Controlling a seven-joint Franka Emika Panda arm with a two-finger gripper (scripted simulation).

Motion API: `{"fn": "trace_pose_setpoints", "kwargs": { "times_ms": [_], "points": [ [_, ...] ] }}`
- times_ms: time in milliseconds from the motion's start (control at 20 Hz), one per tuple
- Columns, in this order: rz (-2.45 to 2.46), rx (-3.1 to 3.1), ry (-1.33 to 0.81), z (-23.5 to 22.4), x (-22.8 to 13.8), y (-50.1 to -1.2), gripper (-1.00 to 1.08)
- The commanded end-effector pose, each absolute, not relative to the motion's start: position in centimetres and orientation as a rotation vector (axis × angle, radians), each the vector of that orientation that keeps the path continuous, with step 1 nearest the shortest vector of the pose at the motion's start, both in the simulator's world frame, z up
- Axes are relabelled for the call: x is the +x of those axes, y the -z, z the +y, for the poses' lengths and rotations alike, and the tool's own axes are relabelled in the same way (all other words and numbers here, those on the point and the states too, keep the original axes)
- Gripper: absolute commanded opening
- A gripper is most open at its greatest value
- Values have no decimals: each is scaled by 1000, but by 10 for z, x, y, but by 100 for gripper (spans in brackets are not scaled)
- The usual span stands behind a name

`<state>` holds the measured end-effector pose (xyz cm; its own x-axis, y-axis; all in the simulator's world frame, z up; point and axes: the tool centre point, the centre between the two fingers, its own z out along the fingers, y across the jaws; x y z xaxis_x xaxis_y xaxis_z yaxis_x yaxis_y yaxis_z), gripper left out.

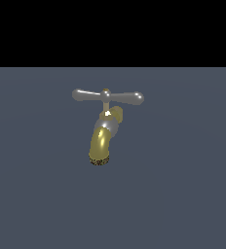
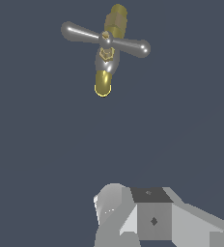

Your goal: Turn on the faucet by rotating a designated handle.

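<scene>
While the gripper hung well apart from the faucet, its jaws too hidden to tell whether spread or pressed together, the grey handle sat crosswise atop the faucet's brass stem, untouched.

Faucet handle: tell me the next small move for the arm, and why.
Probably bring the gripper closer to the handle and line it up beside one arm of the crossbar. In the wrist view the gripper sits well apart from the faucet, touching nothing, and the exterior view shows no arm near it.
</scene>
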<state>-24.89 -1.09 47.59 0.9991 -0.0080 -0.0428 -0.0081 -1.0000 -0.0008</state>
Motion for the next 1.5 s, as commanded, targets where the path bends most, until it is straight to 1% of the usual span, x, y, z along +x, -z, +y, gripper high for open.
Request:
{"fn": "trace_pose_setpoints", "kwargs": {
  "times_ms": [0, 450, 850, 1150, 1450],
  "points": [
    [13, -3140, -67, -11, -249, -476, -100],
    [-3, -3115, -23, -17, -242, -483, -100],
    [25, -3109, -25, -16, -237, -482, -100],
    [115, -3087, -31, -13, -222, -479, -100],
    [265, -3049, -45, -7, -198, -472, -100]
  ]
}}
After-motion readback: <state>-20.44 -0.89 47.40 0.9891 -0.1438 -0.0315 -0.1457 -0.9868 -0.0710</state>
